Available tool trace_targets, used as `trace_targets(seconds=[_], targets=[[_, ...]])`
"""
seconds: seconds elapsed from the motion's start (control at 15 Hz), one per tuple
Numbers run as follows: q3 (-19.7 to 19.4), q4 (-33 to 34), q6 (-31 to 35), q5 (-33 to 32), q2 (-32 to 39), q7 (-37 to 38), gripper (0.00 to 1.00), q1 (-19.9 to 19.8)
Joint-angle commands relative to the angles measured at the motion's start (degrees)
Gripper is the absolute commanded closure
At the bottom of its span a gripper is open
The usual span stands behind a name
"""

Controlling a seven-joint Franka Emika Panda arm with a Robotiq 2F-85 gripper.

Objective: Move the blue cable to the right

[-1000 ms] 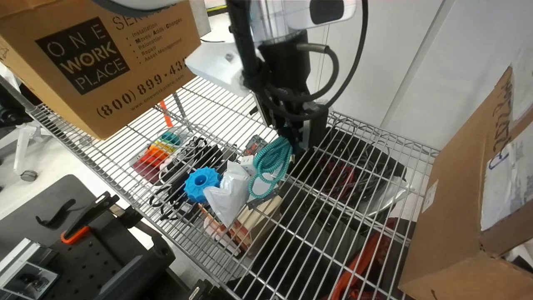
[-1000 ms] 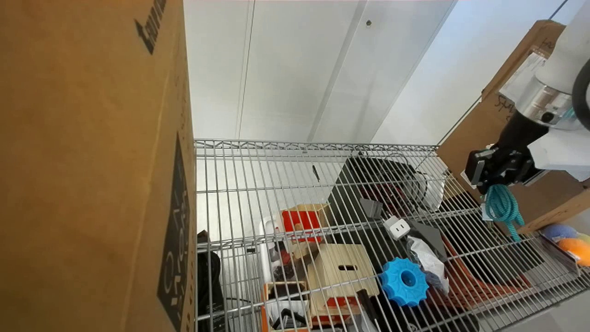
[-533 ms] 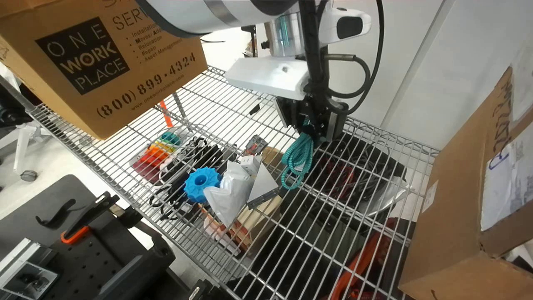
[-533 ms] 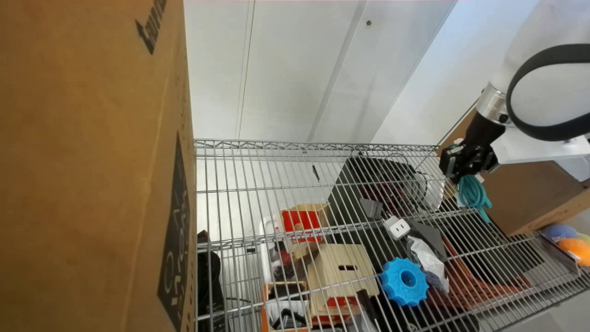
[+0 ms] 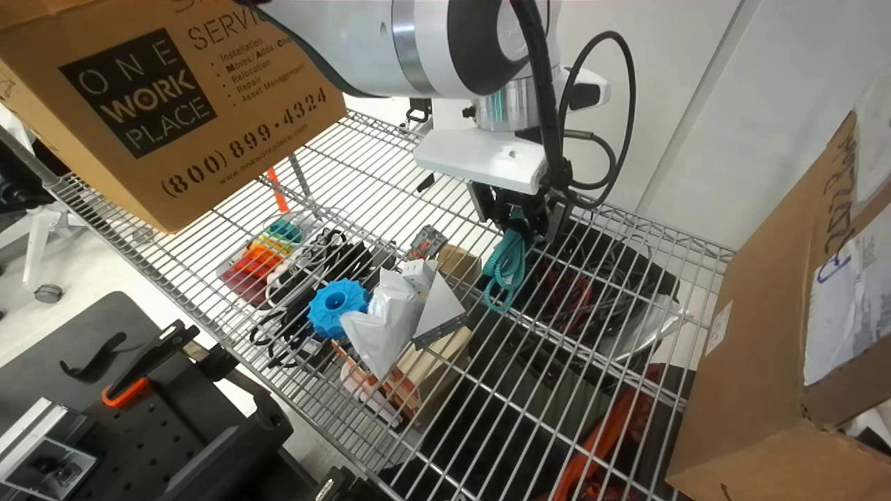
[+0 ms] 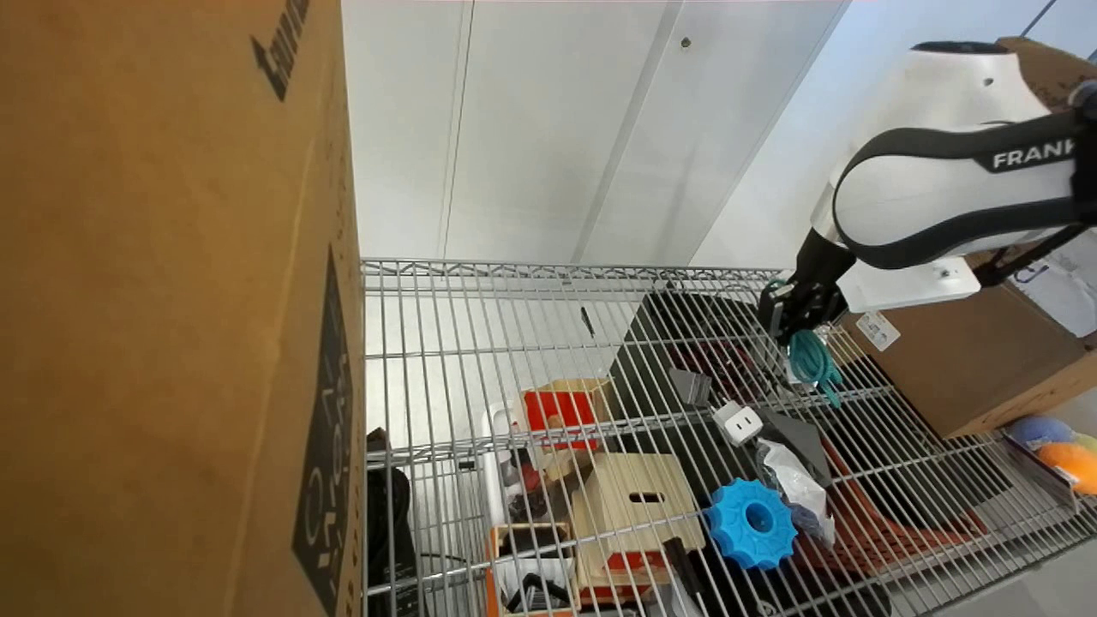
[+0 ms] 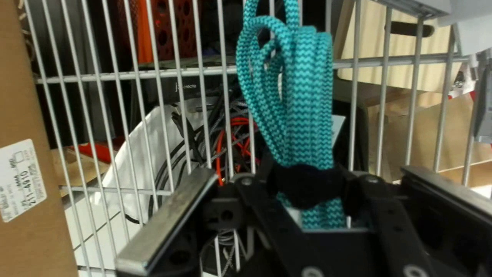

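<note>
The blue cable, a coiled bundle of teal cord, hangs from my gripper above the wire shelf. It also shows in an exterior view below the gripper. In the wrist view the cable stands between the fingers, with a black band around it at the jaws. The gripper is shut on the cable there; its fingertips are partly lost in the dark. The loops hang down and appear apart from the shelf wires.
On the shelf are a sky-blue ring-shaped plastic piece, a white plastic bag and a white plug adapter. Cardboard boxes stand at both ends. A dark bin of cables shows through the wires.
The gripper and the cable in it have moved together above the shelf, toward the dark bin of cables in both exterior views. The grip on the cable looks the same.
</note>
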Motion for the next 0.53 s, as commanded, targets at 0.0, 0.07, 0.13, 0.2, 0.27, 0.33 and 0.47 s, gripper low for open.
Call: trace_targets(seconds=[0.0, 0.07, 0.13, 0.2, 0.27, 0.33, 0.47], targets=[[2.31, 7.82, -3.22, 2.40, 5.10, -3.84, 0.94, -1.54], [2.48, 8.78, -3.69, 2.70, 5.93, -4.26, 0.76, -1.46], [2.63, 9.68, -4.13, 3.06, 6.64, -4.61, 0.49, -1.42], [2.73, 10.40, -4.62, 3.28, 7.25, -5.05, 0.49, -1.39], [2.73, 10.99, -5.16, 3.31, 7.69, -5.29, 0.42, -1.29], [2.65, 11.43, -5.68, 3.17, 7.95, -5.58, 0.35, -1.14], [2.46, 12.13, -6.87, 2.79, 8.00, -6.16, 0.21, -0.90]])
